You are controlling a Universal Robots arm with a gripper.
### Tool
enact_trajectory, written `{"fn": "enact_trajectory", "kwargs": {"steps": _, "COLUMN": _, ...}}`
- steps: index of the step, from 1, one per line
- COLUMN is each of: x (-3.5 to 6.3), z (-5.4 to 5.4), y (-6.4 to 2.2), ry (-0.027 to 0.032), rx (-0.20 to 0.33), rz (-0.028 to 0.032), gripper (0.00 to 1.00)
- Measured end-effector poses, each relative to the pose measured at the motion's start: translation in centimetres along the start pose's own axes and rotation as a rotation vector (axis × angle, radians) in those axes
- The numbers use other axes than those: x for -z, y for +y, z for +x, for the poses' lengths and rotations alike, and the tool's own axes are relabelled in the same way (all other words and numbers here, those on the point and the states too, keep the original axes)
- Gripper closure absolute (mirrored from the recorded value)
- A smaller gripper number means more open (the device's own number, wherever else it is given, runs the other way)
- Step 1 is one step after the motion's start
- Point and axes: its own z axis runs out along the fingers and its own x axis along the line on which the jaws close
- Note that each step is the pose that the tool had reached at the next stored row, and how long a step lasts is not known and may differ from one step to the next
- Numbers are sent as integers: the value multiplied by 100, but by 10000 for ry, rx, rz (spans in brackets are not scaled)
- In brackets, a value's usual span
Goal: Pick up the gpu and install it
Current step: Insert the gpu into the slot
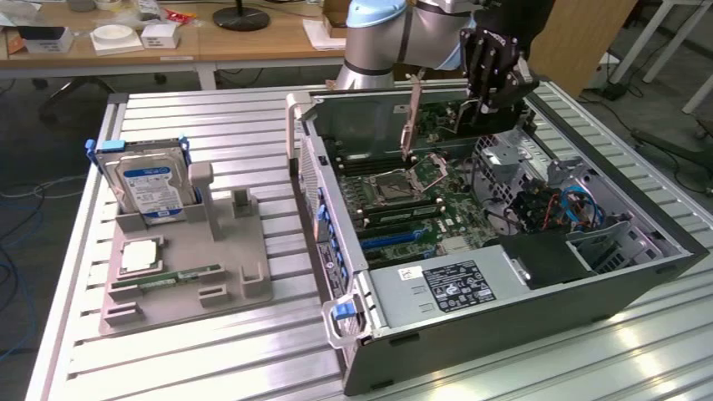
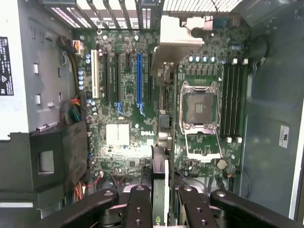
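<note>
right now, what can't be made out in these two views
gpu, wrist view: edge-on in the pincer, faces hidden.
whether its lower edge touches the motherboard, both views: hidden by the card and pincer.
power supply label, exterior view: print too small to read.

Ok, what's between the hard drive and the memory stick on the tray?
A square silvery chip, lying flat on the tray, seen in the exterior view.
</note>
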Motion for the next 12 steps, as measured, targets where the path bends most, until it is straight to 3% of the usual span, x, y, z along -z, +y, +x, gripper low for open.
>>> {"fn": "enact_trajectory", "kwargs": {"steps": 2, "x": -10, "z": 1, "y": 9, "ry": -132, "rx": -9, "rz": 25, "gripper": 74}}
{"fn": "enact_trajectory", "kwargs": {"steps": 4, "x": -21, "z": 2, "y": 32, "ry": -217, "rx": -15, "rz": 63, "gripper": 74}}
{"fn": "enact_trajectory", "kwargs": {"steps": 5, "x": -24, "z": 3, "y": 41, "ry": -303, "rx": -23, "rz": 68, "gripper": 74}}
{"fn": "enact_trajectory", "kwargs": {"steps": 6, "x": -23, "z": 3, "y": 54, "ry": -336, "rx": -25, "rz": 67, "gripper": 74}}
{"fn": "enact_trajectory", "kwargs": {"steps": 12, "x": -23, "z": 3, "y": 54, "ry": -336, "rx": -25, "rz": 67, "gripper": 74}}
